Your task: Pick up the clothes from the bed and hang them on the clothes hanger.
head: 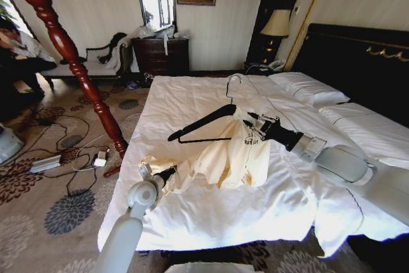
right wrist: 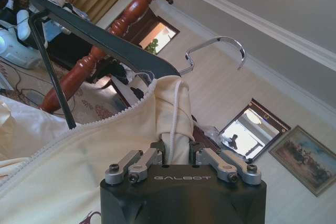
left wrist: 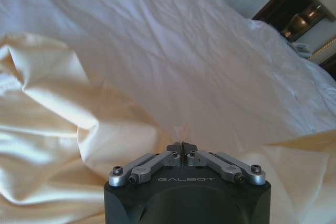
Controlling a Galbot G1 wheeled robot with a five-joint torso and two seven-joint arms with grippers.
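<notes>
"GALBOT" is read in pale letters on the black body of each gripper in both wrist views — no other writing can be made out, and the small mark on the top (head: pixel 233 158) is too small to be read. The cream top is seen lying on the bed (head: pixel 211 215) near its middle, bunched, one sleeve trailing toward the bed's left edge. The right gripper (head: pixel 254 126) is held well above the sheet, its jaws pinching the top's collar fabric and a white drawcord, as shown in the right wrist view (right wrist: pixel 178 153). The hanger (head: pixel 204 123) is raised at a tilt, its right shoulder tucked into the collar, its left shoulder and bar left bare, its silver hook (right wrist: pixel 220 51) pointed up and free of everything. The left gripper (head: pixel 167 174) is found at the trailing sleeve near the left edge of the bed; its jaws are pressed together. Open white sheet is left all around the top — toward the foot, toward the pillows (head: pixel 310 91) and the headboard (head: pixel 364 62). Just off the bed's left edge a red-brown coat stand (head: pixel 70 55) is seen leaning across the carpet (head: pixel 38 209), with cables strewn at its foot.
</notes>
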